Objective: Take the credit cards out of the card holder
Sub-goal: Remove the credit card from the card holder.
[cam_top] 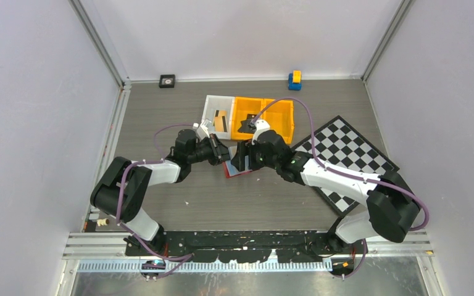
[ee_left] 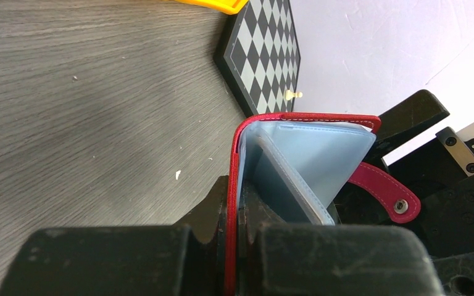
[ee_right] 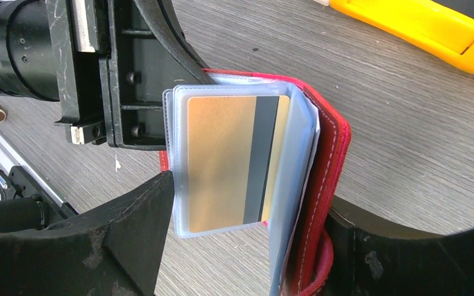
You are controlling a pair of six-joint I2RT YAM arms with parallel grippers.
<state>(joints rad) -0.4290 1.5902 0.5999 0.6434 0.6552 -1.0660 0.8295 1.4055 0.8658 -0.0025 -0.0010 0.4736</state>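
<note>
The red card holder (cam_top: 234,168) lies open between both grippers at the table's middle. My left gripper (ee_left: 237,237) is shut on its red cover (ee_left: 233,185), and the pale blue sleeves (ee_left: 311,157) fan out beyond, with the snap tab (ee_left: 386,192) hanging to the right. In the right wrist view one tan credit card (ee_right: 219,163) with a dark stripe sits inside a clear sleeve. My right gripper (ee_right: 253,200) stands open. One of its fingers (ee_right: 123,234) is at the sleeve's free edge, the other (ee_right: 401,253) outside the red cover (ee_right: 330,160).
A white bin (cam_top: 210,106) holding a small tan thing (cam_top: 221,117) and two orange bins (cam_top: 265,117) stand just behind the grippers. A chequered board (cam_top: 345,154) lies at the right. A blue and yellow block (cam_top: 294,80) and a black square (cam_top: 167,81) sit by the back wall.
</note>
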